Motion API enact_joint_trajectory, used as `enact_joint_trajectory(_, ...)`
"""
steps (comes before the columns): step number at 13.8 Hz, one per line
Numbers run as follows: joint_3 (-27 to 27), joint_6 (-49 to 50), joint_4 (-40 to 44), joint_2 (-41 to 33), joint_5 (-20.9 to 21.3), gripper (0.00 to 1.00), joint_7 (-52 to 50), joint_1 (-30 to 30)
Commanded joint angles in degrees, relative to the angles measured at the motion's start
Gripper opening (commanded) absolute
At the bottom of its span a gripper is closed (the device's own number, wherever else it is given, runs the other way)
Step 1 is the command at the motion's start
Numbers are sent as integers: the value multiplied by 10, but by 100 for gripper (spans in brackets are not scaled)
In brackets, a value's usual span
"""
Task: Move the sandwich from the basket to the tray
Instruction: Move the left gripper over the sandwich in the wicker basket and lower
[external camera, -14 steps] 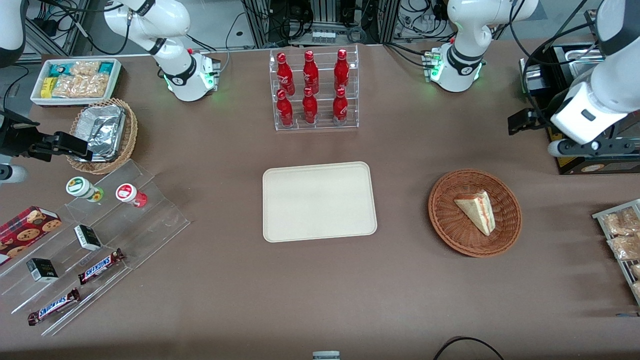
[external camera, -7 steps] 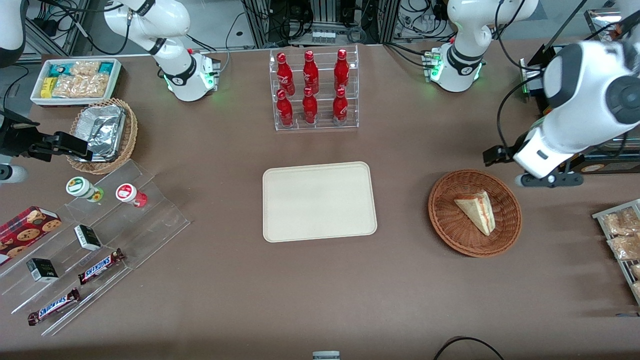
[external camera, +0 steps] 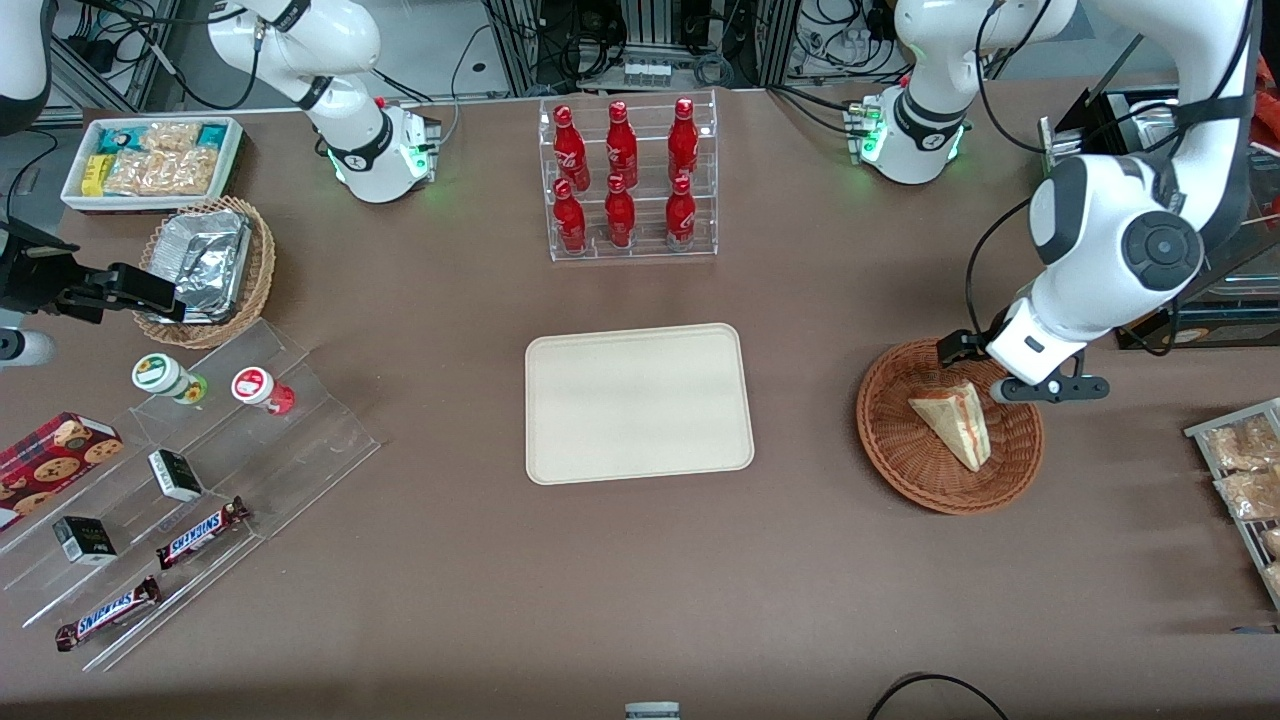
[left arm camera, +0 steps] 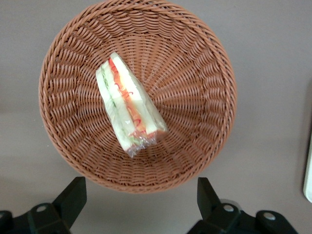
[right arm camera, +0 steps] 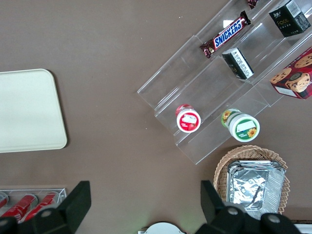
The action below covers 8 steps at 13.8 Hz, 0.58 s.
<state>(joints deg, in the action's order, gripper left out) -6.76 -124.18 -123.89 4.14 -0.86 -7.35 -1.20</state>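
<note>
The sandwich (external camera: 955, 422), a pale wedge with red and pink filling on its cut side, lies in the round reddish-brown basket (external camera: 900, 450) toward the working arm's end of the table. My gripper (external camera: 985, 365) hangs above the basket's rim, on the side farther from the front camera. It is open with nothing between its fingers. In the left wrist view the sandwich (left arm camera: 129, 109) lies wrapped in clear film inside the basket (left arm camera: 195, 97), and the gripper (left arm camera: 140, 187) stands wide apart over the rim. The cream tray (external camera: 638, 403) lies bare at mid-table.
A clear rack of red bottles (external camera: 628, 180) stands farther from the front camera than the tray. A wire rack of pastry packs (external camera: 1245, 480) sits at the working arm's table edge. A tan basket of foil packs (external camera: 205, 265), a white snack bin (external camera: 150, 160) and an acrylic stepped shelf (external camera: 190, 480) lie toward the parked arm's end.
The left arm has swung in from the table's end and come down over the basket. The sandwich, basket and tray have not moved.
</note>
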Motion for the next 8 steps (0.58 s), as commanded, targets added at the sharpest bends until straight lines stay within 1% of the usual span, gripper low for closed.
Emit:
enact_joint_trajectory(1,-1,-29,-11,7,-5,100,-74,-13)
enact_joint_trajectory(3,0,-56,-11,31,-5,100,-189,-13)
enact_joint_trajectory(6,-1,-97,-9,61,-9,100,-309,-13)
enact_joint_trajectory(7,-1,-106,-8,67,-6,100,-336,-12)
enact_joint_trajectory(8,-1,-113,-7,73,-5,100,-338,-11)
